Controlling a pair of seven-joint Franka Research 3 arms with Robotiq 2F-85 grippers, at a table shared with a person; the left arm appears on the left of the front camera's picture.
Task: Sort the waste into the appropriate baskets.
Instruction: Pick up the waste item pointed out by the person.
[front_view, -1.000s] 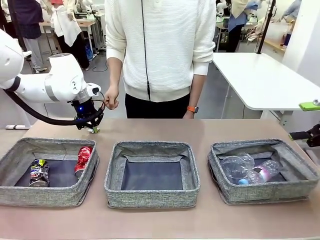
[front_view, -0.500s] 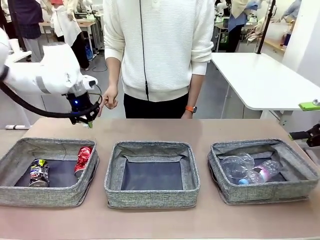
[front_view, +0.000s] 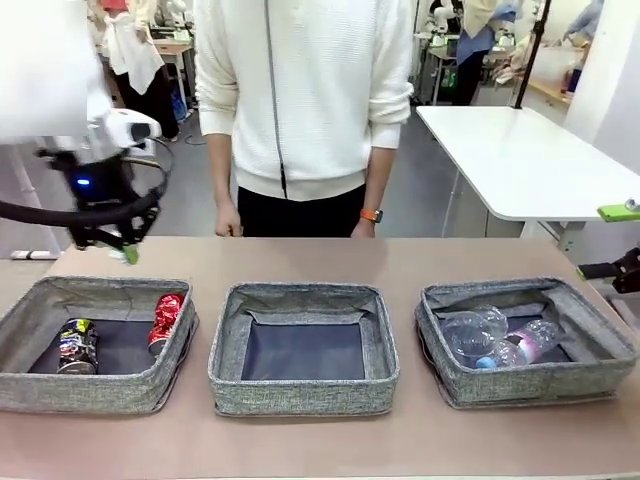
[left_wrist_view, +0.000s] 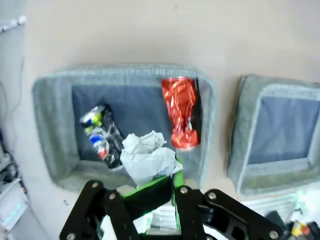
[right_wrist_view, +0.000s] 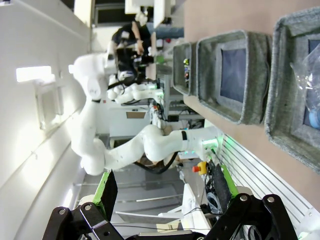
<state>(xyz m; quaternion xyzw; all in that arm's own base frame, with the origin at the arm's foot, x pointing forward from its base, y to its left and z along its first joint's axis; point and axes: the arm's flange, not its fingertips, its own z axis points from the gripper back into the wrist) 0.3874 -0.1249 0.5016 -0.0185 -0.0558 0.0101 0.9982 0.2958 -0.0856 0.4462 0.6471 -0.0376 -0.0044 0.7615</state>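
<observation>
Above the left basket (left_wrist_view: 55, 125), my left gripper (left_wrist_view: 165, 182) is clamped tight on the paper ball (left_wrist_view: 145, 156). Red can (left_wrist_view: 180, 112) at 1 o'clock of it, black can (left_wrist_view: 102, 136) at 10. My right gripper (right_wrist_view: 165, 200) gapes wide w/ nothing in it.

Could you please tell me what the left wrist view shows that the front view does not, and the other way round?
Left wrist view alone: the crumpled white paper ball pinched in the shut left gripper, above the left basket.

Front view alone: the person across the table, and the right basket holding the clear plastic cup and clear plastic bottle.

Both: the crushed red can and black printed can in the left basket, plus the bare middle basket.
</observation>
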